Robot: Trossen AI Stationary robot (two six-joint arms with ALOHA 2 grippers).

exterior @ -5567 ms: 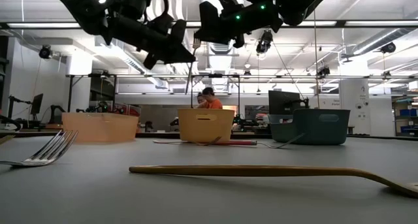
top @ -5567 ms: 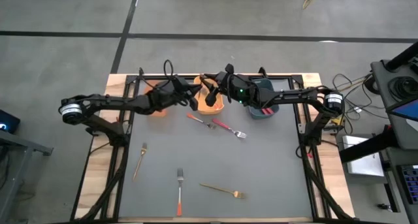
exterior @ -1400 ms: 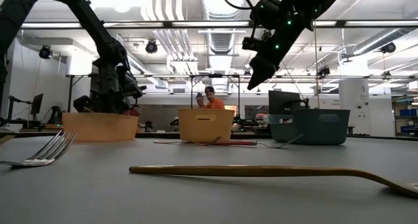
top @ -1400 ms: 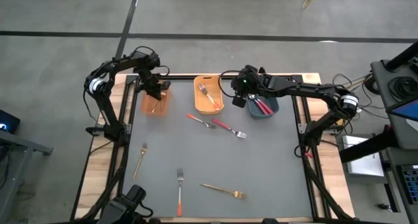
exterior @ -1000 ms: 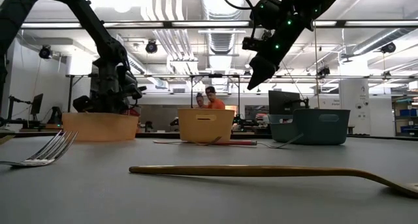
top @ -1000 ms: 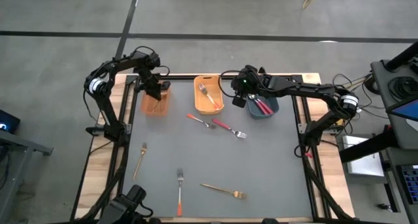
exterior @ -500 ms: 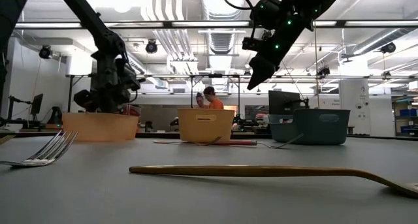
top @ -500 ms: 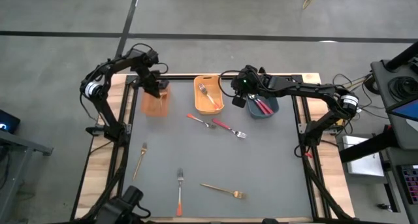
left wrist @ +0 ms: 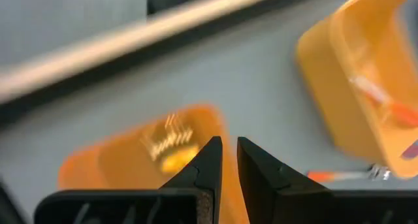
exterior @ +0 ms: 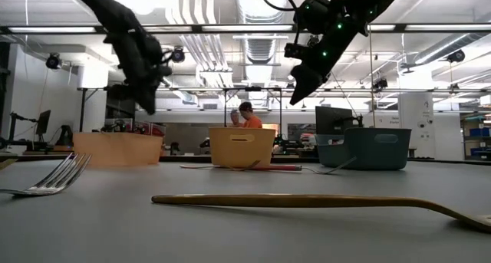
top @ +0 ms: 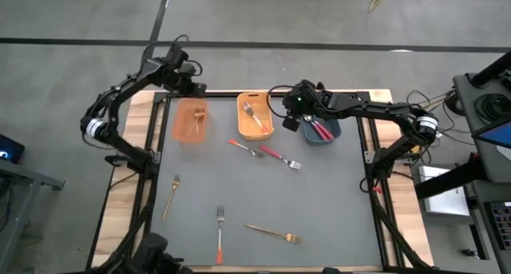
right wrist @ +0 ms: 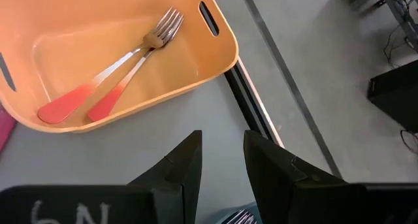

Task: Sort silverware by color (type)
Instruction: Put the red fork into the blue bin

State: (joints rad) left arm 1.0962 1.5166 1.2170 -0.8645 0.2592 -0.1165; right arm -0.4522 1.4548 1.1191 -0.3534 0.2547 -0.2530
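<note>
Several forks lie flat on the grey table: a gold fork [top: 170, 196] at left, an orange-handled fork [top: 219, 236] near the near edge, another gold fork [top: 273, 232], and two red-handled forks [top: 246, 148] [top: 279, 156] mid-table. The left orange bin [top: 180, 130] holds two gold forks [left wrist: 171, 140]. The middle orange bin [top: 268, 117] holds two orange-handled forks [right wrist: 117, 67]. The dark blue bin [top: 334, 132] holds red-pink forks [top: 319, 130]. My left gripper [top: 196, 89] [left wrist: 228, 140] hovers above the left bin's far edge, narrowly open and empty. My right gripper [top: 289, 122] [right wrist: 222, 142] hangs open and empty between the middle and blue bins.
The three bins stand in a row along the table's far edge, seen in the low view as the left bin [exterior: 116, 149], middle bin [exterior: 242, 146] and blue bin [exterior: 376, 148]. A wooden frame borders the table [top: 120, 210]. People [exterior: 244, 113] stand in the room beyond.
My left gripper has risen out of the left orange bin and drawn back toward the table's far edge, empty; the gold forks stay in that bin. My right arm has moved down and across.
</note>
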